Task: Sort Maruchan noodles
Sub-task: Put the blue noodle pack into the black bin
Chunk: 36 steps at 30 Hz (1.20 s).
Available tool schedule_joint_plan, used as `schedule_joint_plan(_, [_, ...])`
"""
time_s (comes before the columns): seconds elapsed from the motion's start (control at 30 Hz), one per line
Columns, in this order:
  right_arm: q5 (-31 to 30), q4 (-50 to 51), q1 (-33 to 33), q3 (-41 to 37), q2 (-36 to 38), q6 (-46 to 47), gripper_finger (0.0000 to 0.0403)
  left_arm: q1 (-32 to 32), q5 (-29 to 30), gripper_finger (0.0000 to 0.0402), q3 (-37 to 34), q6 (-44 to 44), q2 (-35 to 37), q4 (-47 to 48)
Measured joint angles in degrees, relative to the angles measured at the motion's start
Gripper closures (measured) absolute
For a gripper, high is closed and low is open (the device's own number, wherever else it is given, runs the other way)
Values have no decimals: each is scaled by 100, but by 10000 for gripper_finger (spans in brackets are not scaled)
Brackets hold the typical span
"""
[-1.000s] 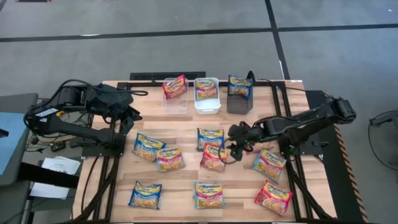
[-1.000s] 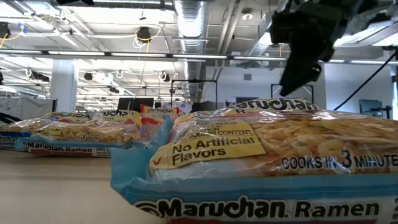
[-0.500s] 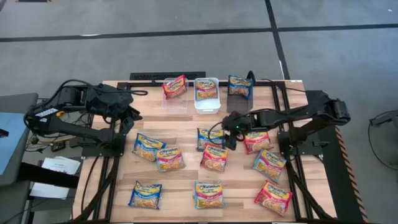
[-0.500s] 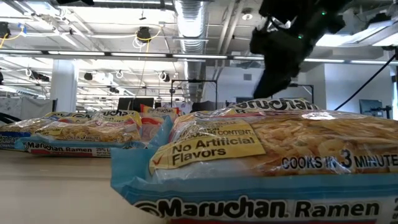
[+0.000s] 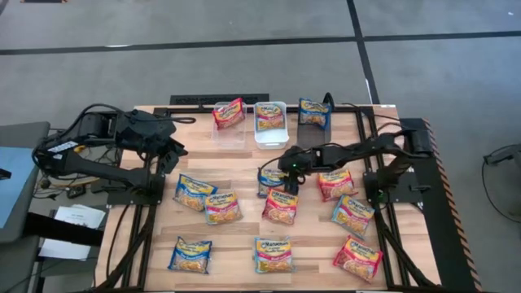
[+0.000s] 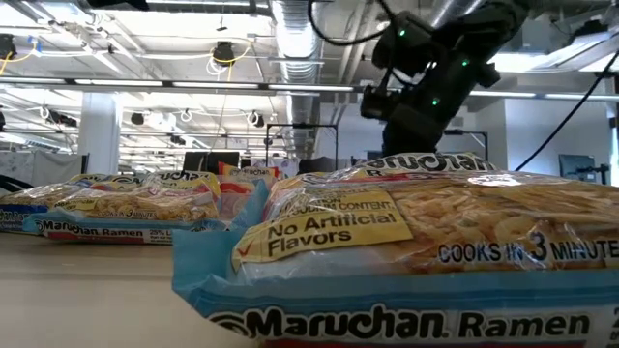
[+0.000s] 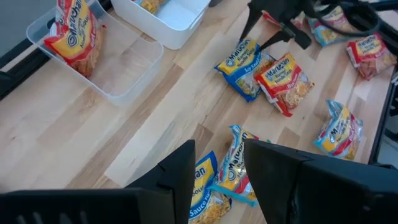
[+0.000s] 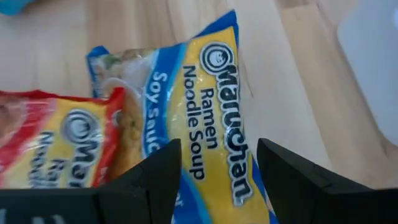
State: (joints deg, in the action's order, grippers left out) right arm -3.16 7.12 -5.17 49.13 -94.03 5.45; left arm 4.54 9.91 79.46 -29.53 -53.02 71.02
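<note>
A light wooden bench [image 5: 244, 163] is seen. Along its far edge a clear bin [image 5: 230, 130], a white bin [image 5: 271, 126] and a dark bin [image 5: 313, 130] are set side by side. Loose Maruchan ramen packets [image 5: 195, 192] are scattered flat across the nearer boards.

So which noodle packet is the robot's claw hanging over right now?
Start at the white bin in the middle of the table's far edge and come toward the near side. The right gripper, fingers open, hangs over a blue and yellow packet. A red packet lies against its near side, overlapping it, but only the blue and yellow one sits under the claw.
</note>
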Motion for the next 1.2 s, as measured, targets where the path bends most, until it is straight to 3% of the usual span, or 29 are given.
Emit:
schedule_joint_plan(0.37, [154,-5,-35,209,-641,384,178,0,20,278,0,184,-209,3])
schedule_joint_plan(0.8, [164,127,-35,202,-582,715,343,0,39,278,0,181,-211,3])
schedule_joint_plan(1.2, [85,350,-5,181,-224,671,389,0,39,278,0,-21,-211,2])
